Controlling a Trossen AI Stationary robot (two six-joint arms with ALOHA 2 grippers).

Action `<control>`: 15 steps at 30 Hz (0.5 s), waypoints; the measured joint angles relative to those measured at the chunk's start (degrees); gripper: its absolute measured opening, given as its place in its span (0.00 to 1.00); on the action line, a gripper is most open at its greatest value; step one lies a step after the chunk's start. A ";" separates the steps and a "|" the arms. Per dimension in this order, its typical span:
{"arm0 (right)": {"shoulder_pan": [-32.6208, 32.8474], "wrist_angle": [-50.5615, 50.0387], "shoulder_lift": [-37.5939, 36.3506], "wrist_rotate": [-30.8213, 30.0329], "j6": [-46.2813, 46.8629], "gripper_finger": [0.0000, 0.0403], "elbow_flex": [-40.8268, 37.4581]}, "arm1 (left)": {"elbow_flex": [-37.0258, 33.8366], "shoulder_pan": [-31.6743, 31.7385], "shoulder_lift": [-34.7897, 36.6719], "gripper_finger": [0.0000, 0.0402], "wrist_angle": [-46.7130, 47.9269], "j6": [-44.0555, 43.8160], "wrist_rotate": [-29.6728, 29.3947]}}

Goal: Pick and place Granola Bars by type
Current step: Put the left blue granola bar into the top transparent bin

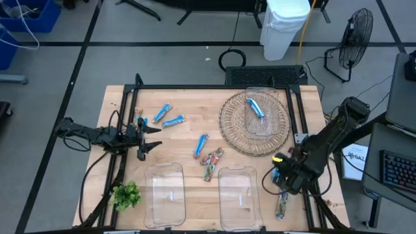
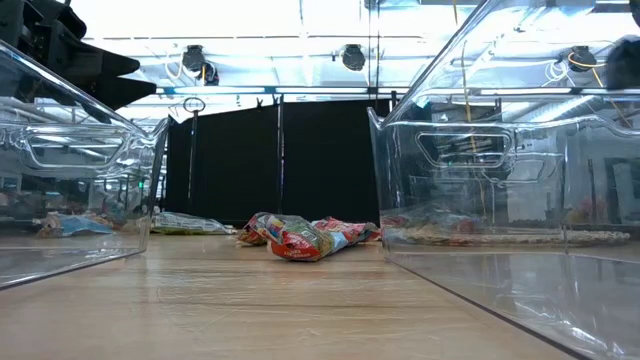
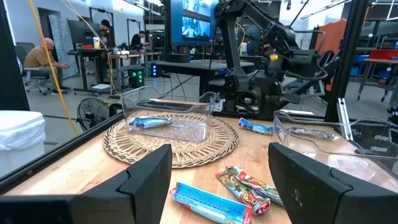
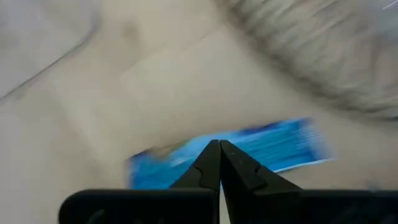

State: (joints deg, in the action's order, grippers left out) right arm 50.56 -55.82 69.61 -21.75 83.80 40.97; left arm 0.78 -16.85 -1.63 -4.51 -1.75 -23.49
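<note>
Six bright blue wrapped granola bars [image 1: 168, 121] we count; one lies just past our clenched right pincer [image 4: 219, 149].

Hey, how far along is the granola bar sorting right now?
Early. Done: one blue bar lies in the dish on the mat. In hand: the right tool, shut, hangs over a second blue bar; grip unclear. Left: four loose blue bars and the multicoloured bars on the table; both bins hold nothing. The left tool waits open.
</note>
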 joint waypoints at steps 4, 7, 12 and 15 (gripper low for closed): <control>-0.74 -6.46 -1.84 1.55 8.67 0.00 0.31 | 0.00 -0.01 0.00 0.66 0.00 0.01 0.00; -1.22 -8.05 -2.46 6.38 10.10 0.02 0.29 | 0.00 0.01 0.00 0.66 0.00 0.01 0.00; -2.08 -7.69 -2.43 8.29 11.70 0.17 0.29 | 0.00 0.01 -0.02 0.66 0.00 0.01 0.00; -2.93 -5.78 -2.46 8.16 14.23 0.30 -0.83 | 0.00 0.00 0.00 0.66 0.00 0.01 0.00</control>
State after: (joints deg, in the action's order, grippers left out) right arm 47.63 -61.60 67.16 -13.58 98.03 40.14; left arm 0.77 -16.86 -1.63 -4.51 -1.74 -23.49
